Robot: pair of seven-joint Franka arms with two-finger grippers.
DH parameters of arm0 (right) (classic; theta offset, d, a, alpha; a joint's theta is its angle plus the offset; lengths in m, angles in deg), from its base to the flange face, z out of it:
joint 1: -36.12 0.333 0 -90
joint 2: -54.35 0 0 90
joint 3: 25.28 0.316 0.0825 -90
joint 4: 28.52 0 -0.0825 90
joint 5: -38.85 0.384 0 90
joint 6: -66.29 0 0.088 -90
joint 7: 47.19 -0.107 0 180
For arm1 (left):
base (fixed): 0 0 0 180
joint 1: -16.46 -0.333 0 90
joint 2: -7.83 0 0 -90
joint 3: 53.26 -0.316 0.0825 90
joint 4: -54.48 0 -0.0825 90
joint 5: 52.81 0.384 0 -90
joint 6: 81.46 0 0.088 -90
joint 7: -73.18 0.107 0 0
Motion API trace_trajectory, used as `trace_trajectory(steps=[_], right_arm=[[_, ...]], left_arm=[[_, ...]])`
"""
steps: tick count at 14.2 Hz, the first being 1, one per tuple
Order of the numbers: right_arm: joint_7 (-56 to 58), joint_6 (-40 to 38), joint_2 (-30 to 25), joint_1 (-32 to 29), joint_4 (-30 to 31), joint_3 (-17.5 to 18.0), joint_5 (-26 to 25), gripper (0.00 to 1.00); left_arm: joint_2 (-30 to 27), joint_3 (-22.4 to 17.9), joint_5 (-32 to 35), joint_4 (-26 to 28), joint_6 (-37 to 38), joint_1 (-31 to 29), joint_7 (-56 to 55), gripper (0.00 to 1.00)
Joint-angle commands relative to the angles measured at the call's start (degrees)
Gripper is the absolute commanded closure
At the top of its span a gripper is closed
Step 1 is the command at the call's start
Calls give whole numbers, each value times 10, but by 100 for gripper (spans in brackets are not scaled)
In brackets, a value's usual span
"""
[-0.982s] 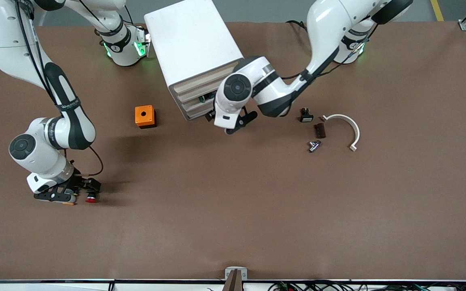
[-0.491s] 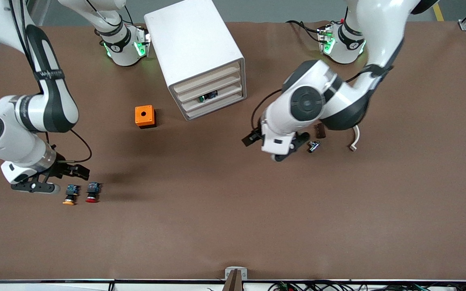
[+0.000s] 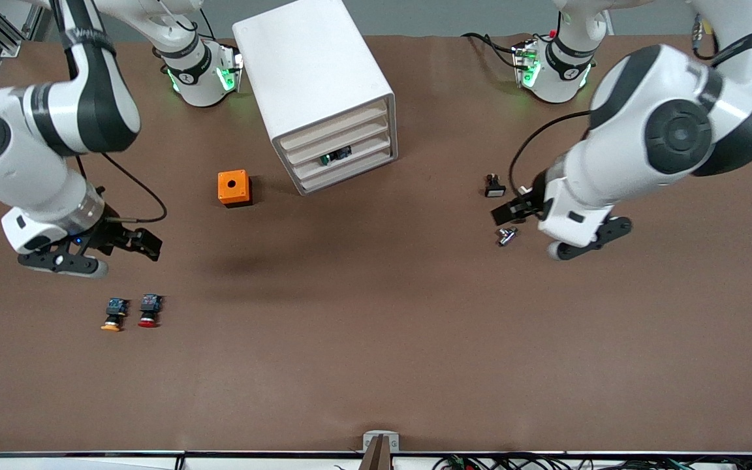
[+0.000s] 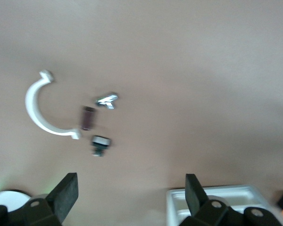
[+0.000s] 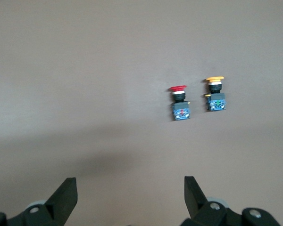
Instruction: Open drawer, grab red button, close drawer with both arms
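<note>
The right gripper (image 3: 109, 251) had risen, jaws wide and empty, leaving the red button (image 3: 148, 309) on the table below it, while the open left gripper (image 3: 555, 225) had withdrawn from the closed drawer (image 3: 344, 156), so the task looked finished.

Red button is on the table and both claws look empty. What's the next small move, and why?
Probably just park both arms; nothing looks left to grasp. The red button lies on the table beside the orange-yellow button. The right claw hangs open above them. All the cabinet drawers look flush. The left claw is open over small parts toward the left arm's end.
</note>
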Motion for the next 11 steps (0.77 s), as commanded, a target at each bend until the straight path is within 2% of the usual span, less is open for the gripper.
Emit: trace_trajectory(steps=[1, 4, 5, 7, 9, 11], right_arm=[[1, -41, -64, 1, 19, -3, 28, 0], [17, -81, -97, -2, 18, -6, 29, 0], [21, -87, -104, -4, 18, -8, 29, 0], [21, -86, -98, -9, 9, -15, 29, 0], [39, -88, -94, -33, -10, -20, 29, 0], [70, -88, -94, -63, -12, -20, 29, 0]], left_arm=[[-44, 5, -3, 18, 52, -52, 100, 0], [-70, -3, -4, 19, 85, -86, 192, 0], [-78, -34, -4, 19, 94, -79, 225, 0], [-102, -134, -7, 29, 111, -15, 282, 0], [-137, -217, -27, 68, 109, 35, 326, 0], [-171, -282, -27, 113, 101, 77, 364, 0]])
